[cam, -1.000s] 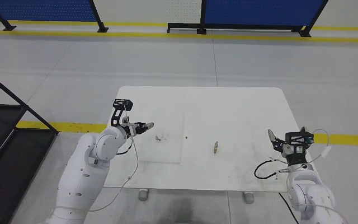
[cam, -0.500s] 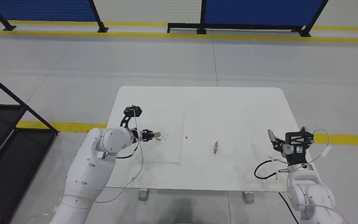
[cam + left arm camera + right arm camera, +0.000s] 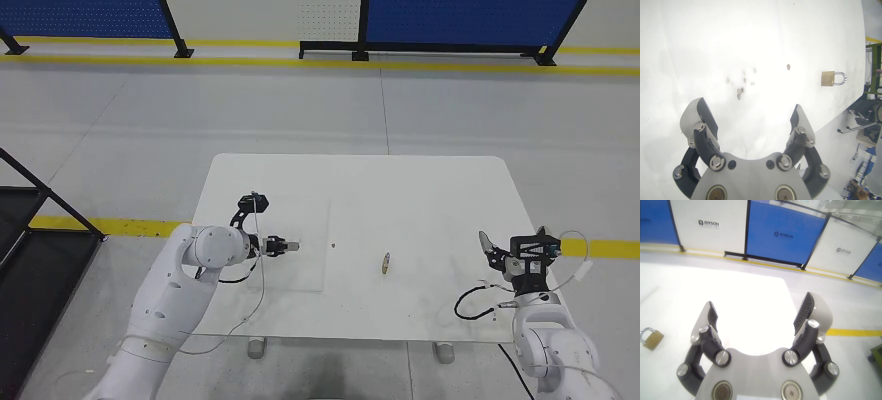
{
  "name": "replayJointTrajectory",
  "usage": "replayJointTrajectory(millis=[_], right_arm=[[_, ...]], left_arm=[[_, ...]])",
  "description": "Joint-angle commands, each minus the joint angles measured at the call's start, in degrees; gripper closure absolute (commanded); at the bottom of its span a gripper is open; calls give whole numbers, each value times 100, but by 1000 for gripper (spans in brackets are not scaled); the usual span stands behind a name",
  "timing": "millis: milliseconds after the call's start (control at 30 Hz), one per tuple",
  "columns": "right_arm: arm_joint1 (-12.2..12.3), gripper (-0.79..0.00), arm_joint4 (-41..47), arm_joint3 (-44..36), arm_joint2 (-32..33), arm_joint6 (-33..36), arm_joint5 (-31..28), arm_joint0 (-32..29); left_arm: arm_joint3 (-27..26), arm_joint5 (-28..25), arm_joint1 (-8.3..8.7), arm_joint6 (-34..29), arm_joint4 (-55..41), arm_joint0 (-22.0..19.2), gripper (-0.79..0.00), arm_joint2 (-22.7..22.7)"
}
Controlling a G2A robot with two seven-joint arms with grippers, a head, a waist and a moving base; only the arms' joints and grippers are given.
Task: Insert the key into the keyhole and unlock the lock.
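Note:
A small silver key (image 3: 739,93) lies flat on the white table (image 3: 420,190), among a few dark specks. My left gripper (image 3: 749,106) is open just short of the key, which sits a little ahead of one fingertip (image 3: 702,106). From above, the left gripper (image 3: 288,245) hovers low over the key's spot. The brass padlock (image 3: 832,78) with its silver shackle lies on its side farther right, near the table's middle. My right gripper (image 3: 759,302) is open and holds nothing, near the table's right front corner (image 3: 514,236), with the padlock (image 3: 651,339) off to its side.
A thin white sheet (image 3: 300,270) covers the table's left part. A tiny brown speck (image 3: 788,66) lies between key and padlock. Blue and white partition panels (image 3: 772,236) stand on the floor beyond the table.
My left arm has swung right and down across the table, bringing its open gripper over the key. The right arm has stayed put.

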Motion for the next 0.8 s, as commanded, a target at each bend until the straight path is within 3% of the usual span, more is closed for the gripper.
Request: replayJointTrajectory(millis=[0,133,267,700,767], right_arm=[[0,-785,0,0,0,0,0,0],[0,-785,0,0,0,0,0,0],[0,-785,0,0,0,0,0,0],[0,-785,0,0,0,0,0,0],[0,-785,0,0,0,0,0,0]], left_arm=[[49,-22,5,36,37,-18,-477,37],[134,-111,15,110,84,-53,-443,95],[215,-163,22,164,96,-94,-332,146],[463,-190,43,305,93,-169,-234,274],[494,-182,46,325,90,-184,-191,284]])
